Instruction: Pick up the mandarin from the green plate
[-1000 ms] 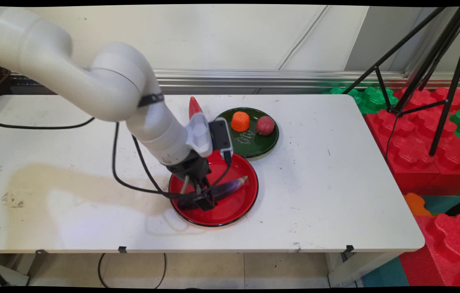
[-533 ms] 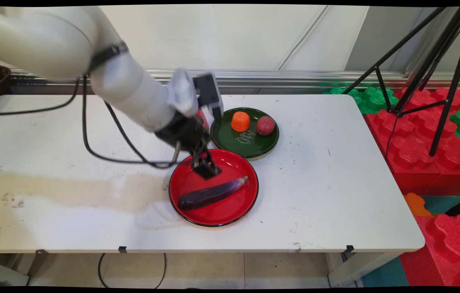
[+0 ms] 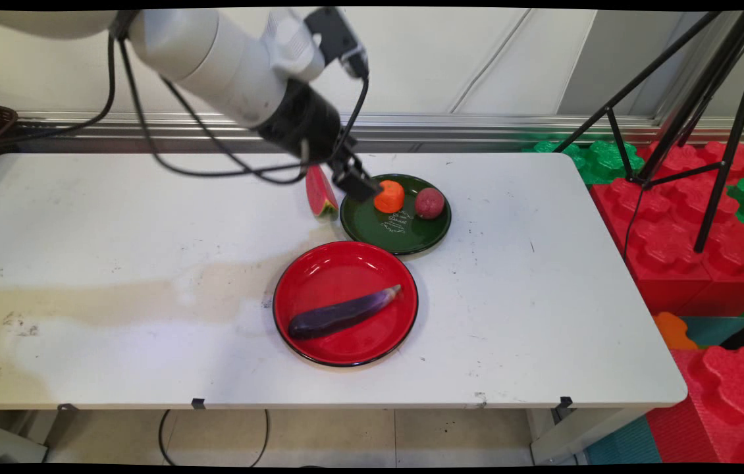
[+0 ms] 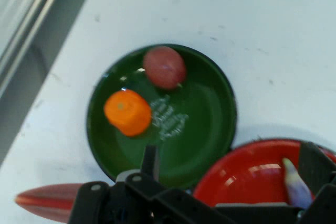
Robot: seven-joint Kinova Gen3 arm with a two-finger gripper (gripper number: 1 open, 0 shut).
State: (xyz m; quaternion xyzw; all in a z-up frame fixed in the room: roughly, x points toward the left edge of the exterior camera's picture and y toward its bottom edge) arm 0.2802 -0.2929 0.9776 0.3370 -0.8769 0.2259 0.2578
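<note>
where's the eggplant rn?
Main view: the eggplant lies alone in the red plate at the table's near middle, just in front of the green plate.

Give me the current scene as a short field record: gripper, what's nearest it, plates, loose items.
gripper: raised above the table, empty, open
nearest: orange piece on the green plate
also on green plate: red ball-like fruit, apart from the orange piece
red plate: nearer the camera, its rim next to the green plate's
on red plate: eggplant lying diagonally, nothing touching it
loose item: watermelon slice on the table, just left of the green plate
</note>
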